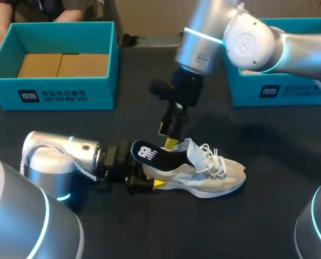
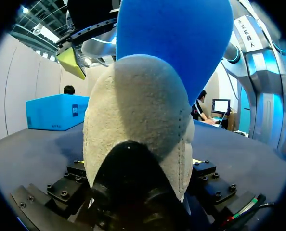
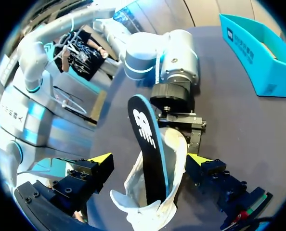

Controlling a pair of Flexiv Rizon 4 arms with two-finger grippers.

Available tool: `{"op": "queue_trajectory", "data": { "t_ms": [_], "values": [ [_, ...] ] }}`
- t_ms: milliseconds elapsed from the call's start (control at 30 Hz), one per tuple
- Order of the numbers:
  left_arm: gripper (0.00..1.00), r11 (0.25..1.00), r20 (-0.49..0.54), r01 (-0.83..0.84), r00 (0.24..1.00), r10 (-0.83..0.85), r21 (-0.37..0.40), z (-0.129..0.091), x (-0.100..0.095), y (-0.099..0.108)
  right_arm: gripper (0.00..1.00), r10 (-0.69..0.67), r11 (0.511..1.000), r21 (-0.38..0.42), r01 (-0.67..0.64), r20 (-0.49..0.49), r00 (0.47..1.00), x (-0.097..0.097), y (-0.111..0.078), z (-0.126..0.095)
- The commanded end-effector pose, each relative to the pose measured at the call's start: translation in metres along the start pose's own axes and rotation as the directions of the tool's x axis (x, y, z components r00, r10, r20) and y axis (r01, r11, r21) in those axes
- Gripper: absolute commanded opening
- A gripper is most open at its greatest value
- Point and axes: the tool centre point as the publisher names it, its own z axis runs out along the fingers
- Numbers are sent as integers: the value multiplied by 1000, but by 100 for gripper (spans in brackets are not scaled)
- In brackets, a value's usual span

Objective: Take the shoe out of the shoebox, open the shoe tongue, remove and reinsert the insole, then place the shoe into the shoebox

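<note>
Left arm: comes in low across the counter [image 1: 268, 216] from the near left, lying almost flat.
Left end effector [image 1: 151, 178]: closed around the heel of the shoe [image 1: 214, 175], one finger on each side. In the left wrist view the grey heel fills the space between the fingers.
Shoe: a pale grey and white trainer lying on the counter near the middle. Its heel is in the left end effector and its toe points to the right, away from that arm.
Laces [image 1: 215, 159]: white and loose over the top of the shoe.
Tongue [image 1: 195, 151]: lifted up from the shoe's opening.
Insole [image 1: 149, 154]: black on top with a white logo and blue underneath. It stands partly out of the shoe and rises above the heel.
Right end effector [image 3: 150, 161]: spread wide and pointing down just above the shoe's opening. The raised insole is between its yellow tips, and neither tip touches it.
Right arm: reaches in from the far right, past the middle.
Left shoebox [image 1: 58, 91]: teal and open, at the far left, well apart from the shoe.
Right shoebox [image 1: 279, 91]: teal, at the far right, partly hidden behind the right arm.
</note>
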Motion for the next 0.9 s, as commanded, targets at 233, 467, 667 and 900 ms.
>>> {"op": "queue_trajectory", "data": {
  "t_ms": [233,467,667,900],
  "values": [
    [0,1000,1,0,1000,0,-3,1,0,3,98,-18,999,-32,14,-112,994,-8,2,11],
    [0,1000,1,0,1000,0,-3,1,0,3,95,-30,999,-41,24,-166,986,-8,3,19],
    [0,1000,1,0,1000,0,-3,1,0,3,85,-33,999,-42,25,-196,980,-6,3,20],
    [0,1000,1,0,1000,0,-3,1,0,3,90,-34,999,-43,25,-222,974,-5,2,25]
  ]
}}
